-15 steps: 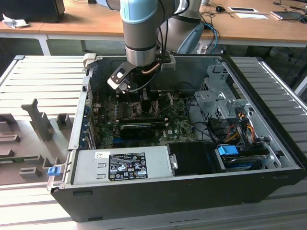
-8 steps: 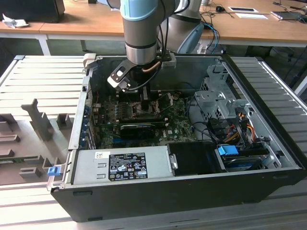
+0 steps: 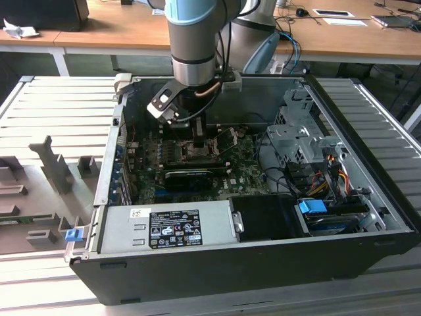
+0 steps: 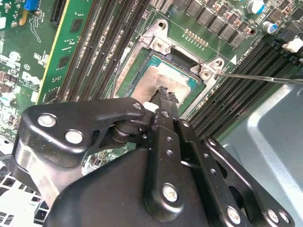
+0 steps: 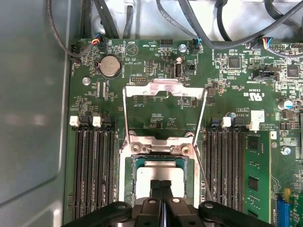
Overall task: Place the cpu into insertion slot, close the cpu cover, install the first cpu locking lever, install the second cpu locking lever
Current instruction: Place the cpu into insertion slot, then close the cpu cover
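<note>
Starting at the exterior view's left, I see the grey slatted table [image 3: 59, 105], then the open computer case [image 3: 197, 263] with my arm [image 3: 194, 39] reaching down into it, and the drive cage [image 3: 296, 135] toward the exterior view's right. In the first wrist view the hand [image 5: 161, 187] is narrow, fingers pressed together with nothing between them, tips down at the cpu [image 5: 158, 171]; I cannot tell whether they touch. The cpu lies flat in the insertion slot [image 5: 127, 177], silver face up, directly under the hand. The cpu cover [image 5: 163, 89] lies swung open just beyond the hand, and a thin locking lever [image 5: 203, 177] sits unlatched beside the slot.
</note>
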`<state>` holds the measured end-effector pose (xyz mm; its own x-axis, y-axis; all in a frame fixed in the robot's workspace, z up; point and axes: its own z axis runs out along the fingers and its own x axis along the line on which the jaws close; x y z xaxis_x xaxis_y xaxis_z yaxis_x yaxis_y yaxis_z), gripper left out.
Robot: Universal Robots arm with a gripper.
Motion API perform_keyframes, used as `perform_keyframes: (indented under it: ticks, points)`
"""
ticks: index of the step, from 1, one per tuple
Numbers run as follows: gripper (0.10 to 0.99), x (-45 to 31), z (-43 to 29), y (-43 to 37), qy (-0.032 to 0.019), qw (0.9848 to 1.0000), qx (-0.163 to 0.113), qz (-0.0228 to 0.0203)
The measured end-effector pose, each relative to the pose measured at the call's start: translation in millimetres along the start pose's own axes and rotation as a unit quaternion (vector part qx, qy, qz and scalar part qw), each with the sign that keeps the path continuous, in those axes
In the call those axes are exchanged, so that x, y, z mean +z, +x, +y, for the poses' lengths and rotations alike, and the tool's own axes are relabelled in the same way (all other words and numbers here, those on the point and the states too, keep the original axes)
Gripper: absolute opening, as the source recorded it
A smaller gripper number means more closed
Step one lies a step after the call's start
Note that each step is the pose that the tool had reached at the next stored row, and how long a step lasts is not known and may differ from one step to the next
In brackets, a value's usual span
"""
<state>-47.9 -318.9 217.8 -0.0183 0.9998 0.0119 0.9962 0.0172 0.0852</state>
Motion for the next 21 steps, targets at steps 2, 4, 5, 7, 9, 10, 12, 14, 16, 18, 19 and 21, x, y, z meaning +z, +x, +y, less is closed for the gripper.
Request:
perform_keyframes:
  ticks: [2,4,5,7,9,10,12,14,16,18,19,21]
  points:
    - [0.106,-2.1,0.2,0.0,0.0001,1.0000,0.000,0.0000]
    - [0.106,-4.6,11.8,-0.2,0.0015,1.0000,0.001,-0.0001]
    - [0.106,-6.6,12.0,-0.2,0.0021,1.0000,0.001,-0.0001]
    - [0.106,-8.4,12.2,-0.2,0.0021,1.0000,0.001,-0.0001]
    - [0.106,-10.6,12.4,-0.1,0.0021,1.0000,0.001,-0.0001]
    - [0.106,-11.9,12.4,-0.1,0.0021,1.0000,0.001,-0.0001]
    - [0.106,-14.4,12.7,-0.1,0.0021,1.0000,0.001,-0.0001]
    - [0.106,-16.3,12.8,-0.1,0.0021,1.0000,0.001,-0.0001]
    - [0.106,-17.6,13.0,0.0,0.0021,1.0000,0.001,-0.0001]
    - [0.106,-20.4,13.2,0.0,0.0021,1.0000,0.001,0.0000]
    - [0.106,-21.2,13.3,0.1,0.0021,1.0000,0.001,-0.0001]
    - [0.106,-22.3,13.4,0.1,0.0021,1.0000,0.001,-0.0001]
